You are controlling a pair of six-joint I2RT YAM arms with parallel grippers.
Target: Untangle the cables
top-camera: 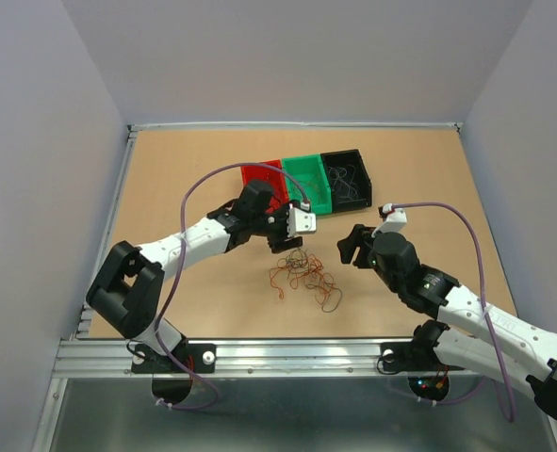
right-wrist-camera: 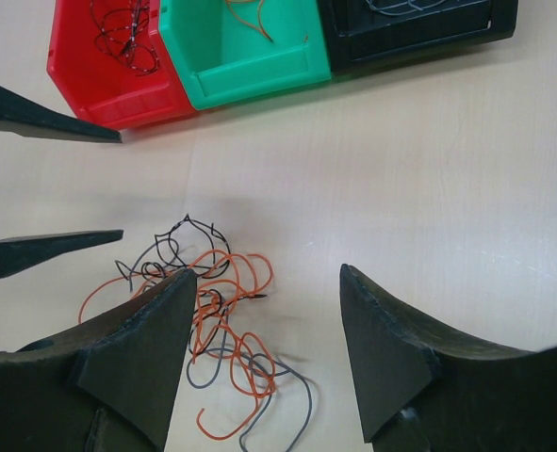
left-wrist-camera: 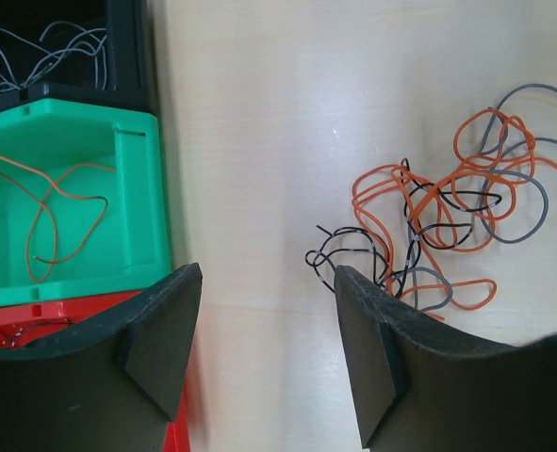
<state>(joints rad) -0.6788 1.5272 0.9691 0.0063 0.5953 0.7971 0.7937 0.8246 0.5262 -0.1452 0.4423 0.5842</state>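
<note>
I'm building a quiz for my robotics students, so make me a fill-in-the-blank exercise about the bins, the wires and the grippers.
The green bin holds one ____ wire.
The grey wires lie in the ____ bin.
The red bin holds ____ wires.
The left gripper and the right gripper both stand ____, holding nothing.
Missing words: orange; black; black; open.

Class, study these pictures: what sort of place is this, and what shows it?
Probably a robotics lab cell: a left arm and right arm bolted at the edge of a walled table, with a red bin, green bin and black bin near tangled cables.
</note>
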